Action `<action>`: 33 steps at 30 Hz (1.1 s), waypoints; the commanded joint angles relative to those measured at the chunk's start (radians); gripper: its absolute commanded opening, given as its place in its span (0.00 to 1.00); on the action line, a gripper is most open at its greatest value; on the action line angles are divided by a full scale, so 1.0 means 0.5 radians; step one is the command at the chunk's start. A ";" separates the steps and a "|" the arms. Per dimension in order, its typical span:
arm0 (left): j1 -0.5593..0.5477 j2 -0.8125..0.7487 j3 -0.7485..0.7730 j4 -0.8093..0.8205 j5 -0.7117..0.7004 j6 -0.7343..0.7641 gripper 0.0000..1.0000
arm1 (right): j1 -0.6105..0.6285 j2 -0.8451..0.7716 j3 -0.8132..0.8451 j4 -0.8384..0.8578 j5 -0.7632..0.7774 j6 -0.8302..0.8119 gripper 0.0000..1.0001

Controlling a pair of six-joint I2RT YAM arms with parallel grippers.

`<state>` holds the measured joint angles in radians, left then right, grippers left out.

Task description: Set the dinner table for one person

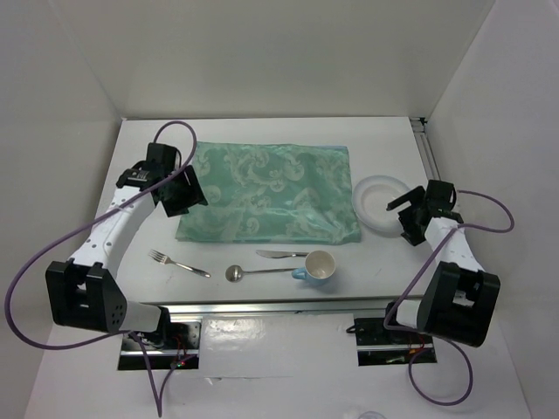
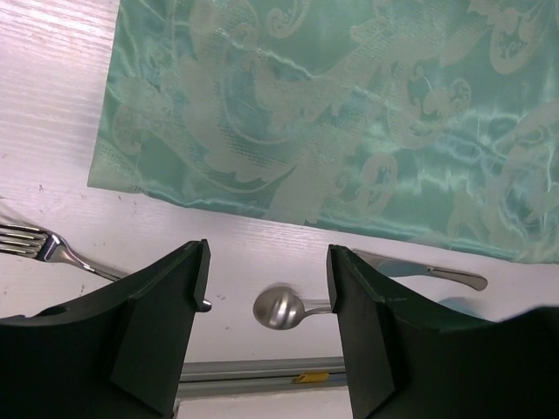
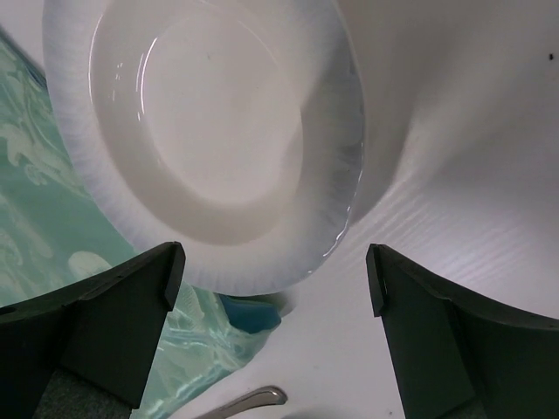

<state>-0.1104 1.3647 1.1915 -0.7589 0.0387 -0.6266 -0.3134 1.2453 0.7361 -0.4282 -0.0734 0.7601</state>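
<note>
A teal patterned placemat (image 1: 269, 192) lies in the middle of the white dinner table (image 1: 262, 131). A white plate (image 1: 383, 202) sits just right of it, its edge over the mat's corner (image 3: 218, 131). A fork (image 1: 177, 262), spoon (image 1: 258, 272), knife (image 1: 281, 254) and a light blue cup with a blue handle (image 1: 318, 266) lie along the front. My left gripper (image 1: 185, 194) is open and empty above the mat's left edge; its view shows the spoon (image 2: 284, 307) and fork (image 2: 52, 249) below. My right gripper (image 1: 410, 223) is open and empty beside the plate's right rim.
White walls enclose the table on three sides. A metal rail (image 1: 262, 307) runs along the near edge and another rail (image 1: 428, 153) along the right side. Purple cables loop off both arms.
</note>
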 commanded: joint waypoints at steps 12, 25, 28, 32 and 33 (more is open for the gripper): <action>-0.034 0.096 0.114 0.012 -0.013 0.072 0.73 | -0.014 0.411 -0.189 0.666 -0.145 0.158 0.84; -0.034 0.133 0.133 -0.007 0.005 0.090 0.73 | -0.014 0.295 -0.230 0.697 -0.007 0.388 0.14; -0.034 0.133 0.133 -0.007 0.030 0.090 0.73 | -0.033 0.111 -0.178 0.623 0.061 0.434 0.00; -0.034 0.133 0.206 -0.007 0.079 0.133 0.73 | -0.033 -0.100 -0.012 0.623 -0.009 0.315 0.00; -0.034 0.133 0.243 -0.007 0.103 0.133 0.73 | -0.002 -0.125 0.116 0.623 -0.031 0.278 0.00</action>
<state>-0.1219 1.4296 1.2377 -0.7719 0.0547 -0.5964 -0.3267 1.2762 0.6498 -0.1566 -0.0826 0.9436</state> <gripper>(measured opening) 0.728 0.192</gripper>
